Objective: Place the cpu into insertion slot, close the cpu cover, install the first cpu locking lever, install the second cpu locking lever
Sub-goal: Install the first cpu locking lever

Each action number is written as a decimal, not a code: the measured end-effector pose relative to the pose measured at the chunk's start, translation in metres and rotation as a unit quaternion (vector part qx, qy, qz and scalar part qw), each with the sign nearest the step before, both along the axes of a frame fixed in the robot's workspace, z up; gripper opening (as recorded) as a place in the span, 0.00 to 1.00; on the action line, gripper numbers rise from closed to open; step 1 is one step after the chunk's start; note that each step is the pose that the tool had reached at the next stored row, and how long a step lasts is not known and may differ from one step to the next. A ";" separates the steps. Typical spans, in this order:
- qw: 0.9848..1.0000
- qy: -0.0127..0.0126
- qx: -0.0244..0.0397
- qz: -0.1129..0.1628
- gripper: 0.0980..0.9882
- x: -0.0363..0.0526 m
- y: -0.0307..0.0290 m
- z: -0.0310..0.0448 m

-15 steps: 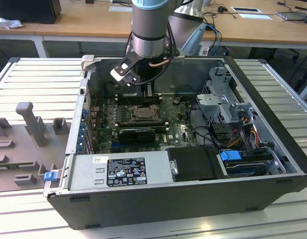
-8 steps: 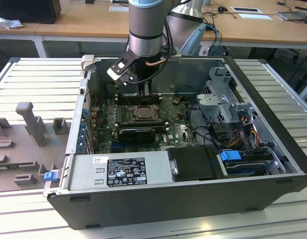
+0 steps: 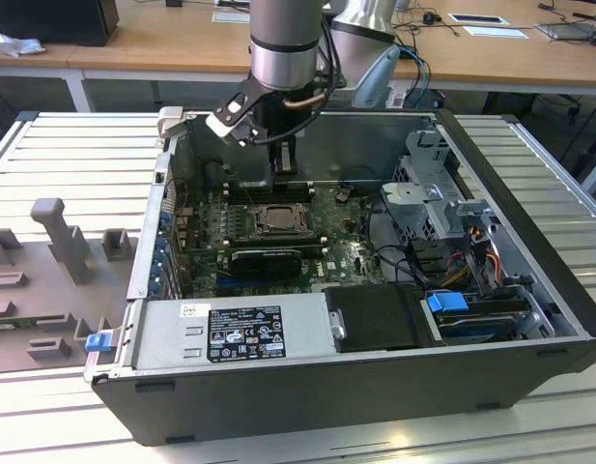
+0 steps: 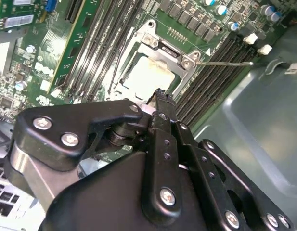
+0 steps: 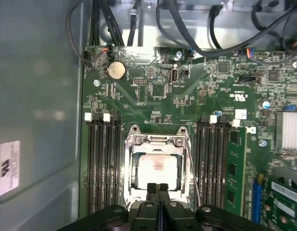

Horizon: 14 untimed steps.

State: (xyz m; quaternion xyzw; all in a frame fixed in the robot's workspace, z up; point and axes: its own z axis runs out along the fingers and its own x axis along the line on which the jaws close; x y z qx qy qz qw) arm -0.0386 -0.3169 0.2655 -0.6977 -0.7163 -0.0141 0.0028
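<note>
Wooden desks (image 3: 162, 43) in bkgd; slatted metal table (image 3: 66, 155) carries an open black PC case (image 3: 307, 387), w/ a silver-grey robot arm (image 3: 288, 39) reaching in from above over the green motherboard (image 5: 153, 103). Black gripper (image 5: 158, 188) has its fingers pressed together w/ nothing btwn them, tips at the edge of the square metal-edged insertion slot (image 5: 131, 142), which sits btwn the long black memory slots (image 5: 102, 163); contact can't be told. Thin silver cpu cover frame (image 5: 183, 166) lies flat on the slot, the small pale square cpu (image 5: 158, 168) seated in its window, and a thin wire lever (image 4: 225, 62) juts sideways over the memory slots.
</note>
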 end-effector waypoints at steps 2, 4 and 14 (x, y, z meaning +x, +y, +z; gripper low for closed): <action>1.000 0.000 -0.001 0.001 0.01 -0.0001 0.0000 0.0016; 1.000 0.000 -0.001 0.021 0.01 -0.0001 0.0000 0.0017; 0.985 0.000 -0.002 0.170 0.01 -0.0001 0.0000 0.0002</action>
